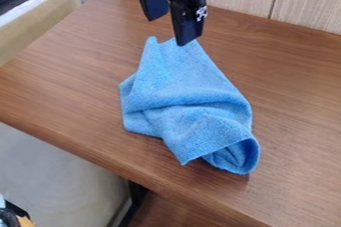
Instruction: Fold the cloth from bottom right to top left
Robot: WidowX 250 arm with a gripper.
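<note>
The black gripper [170, 31] hangs at the top of the view, its two fingers apart with nothing between them. Below it lies the blue cloth [180, 86], crumpled on the wooden table. Its narrow upper end comes to two points, the right one close beneath the gripper's right finger; whether they touch, I cannot tell. A crease crosses the cloth's middle. The lower right end is rolled over into a loop with an open hollow, and a corner points down beside it. The underside of the folds is hidden.
The brown table [299, 136] has its front edge running from the left down to the lower right. A pale wood-grain panel [309, 2] stands behind it. A beige box-like object [41, 19] is at the upper left, and a dark table leg [136, 193] shows below the front edge.
</note>
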